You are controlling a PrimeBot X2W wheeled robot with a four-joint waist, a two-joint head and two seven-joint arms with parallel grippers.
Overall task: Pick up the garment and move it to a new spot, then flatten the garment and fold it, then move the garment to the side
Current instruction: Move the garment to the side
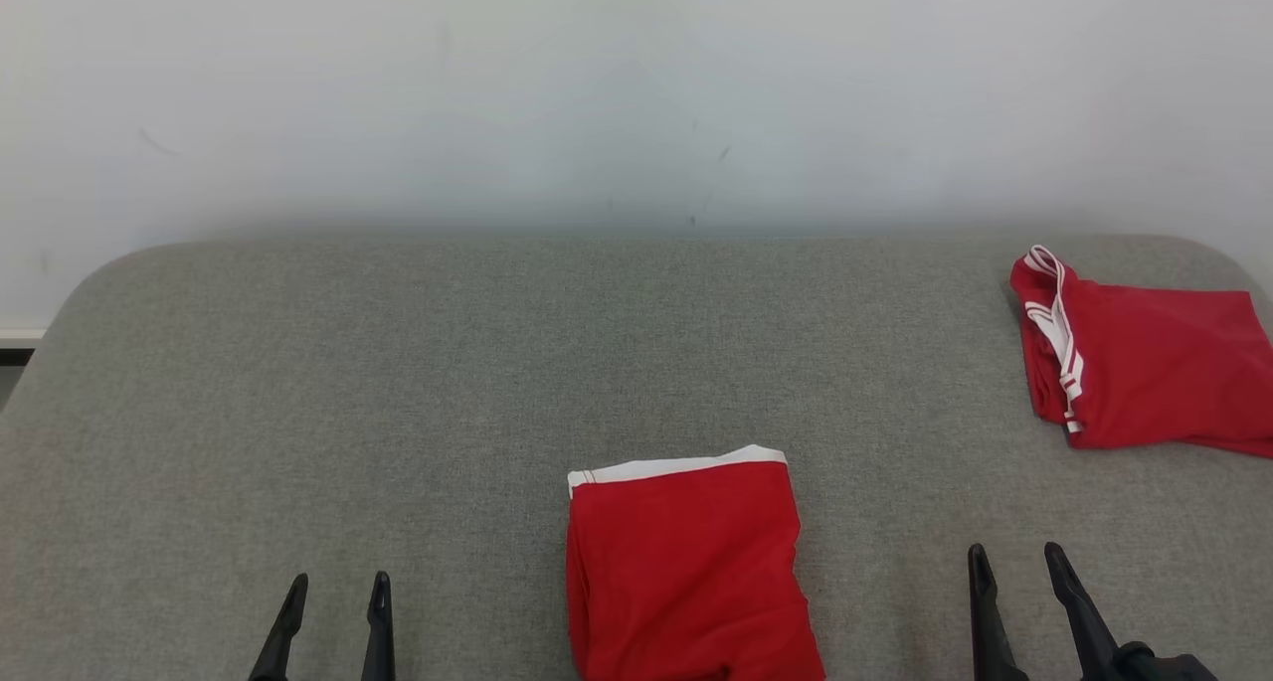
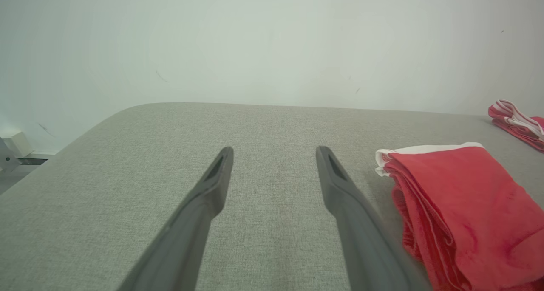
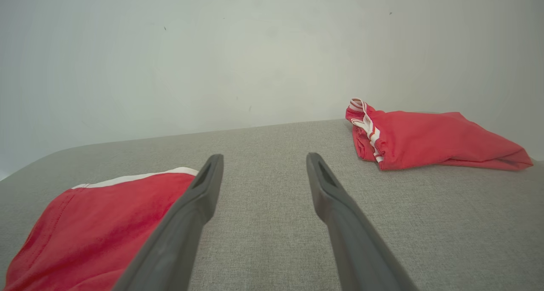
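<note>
— Red garment (image 1: 686,572), where?
— Folded, on the grey counter (image 1: 298,363) between the hands.
— Left hand (image 1: 338,579), right hand (image 1: 1015,551)?
— Both spread wide, empty, apart from it; second red garment (image 1: 1144,373) far right.

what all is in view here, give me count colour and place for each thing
near garment: 1, red with a white band on its far edge, folded, front middle of the surface, between the two grippers
far garment: 1, red with white striped trim, loosely folded, far right of the surface
surface: 1, grey fabric, rounded far corners, under both garments
wall: 1, white with a few small marks, behind the surface
left gripper: 1, dark, lower left, jaws open, holding nothing
right gripper: 1, dark, lower right, jaws open, holding nothing
</note>
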